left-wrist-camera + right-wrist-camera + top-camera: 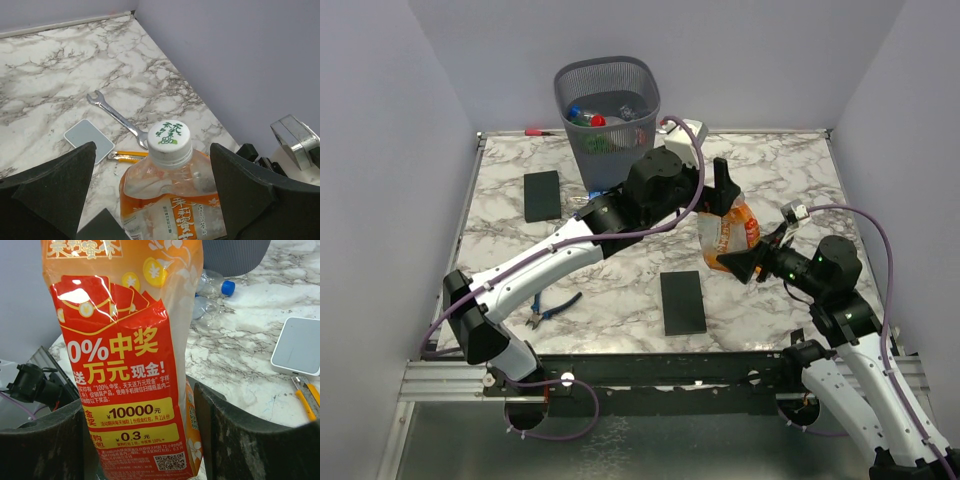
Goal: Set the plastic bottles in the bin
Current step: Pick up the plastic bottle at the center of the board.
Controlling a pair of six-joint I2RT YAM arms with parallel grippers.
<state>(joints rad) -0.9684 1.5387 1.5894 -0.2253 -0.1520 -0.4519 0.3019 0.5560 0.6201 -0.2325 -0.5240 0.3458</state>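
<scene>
An orange-labelled plastic bottle (730, 232) is held upright above the table. My right gripper (145, 440) is shut on its lower body, one finger against each side of the red and yellow label (130, 365). My left gripper (152, 195) is open and straddles the bottle's shoulder just below the white cap (170, 136), with a gap on both sides. The grey mesh bin (608, 100) stands at the back of the table with several bottles inside. A clear bottle with a blue cap (215, 290) lies on the table beside the bin's base.
Two flat black slabs (542, 195) (682, 302) and blue-handled pliers (552, 308) lie on the marble table. The white block right of the bin is my left wrist camera. A wrench (115, 116), a yellow knife (127, 156) and a flat white device (297, 345) lie at the right.
</scene>
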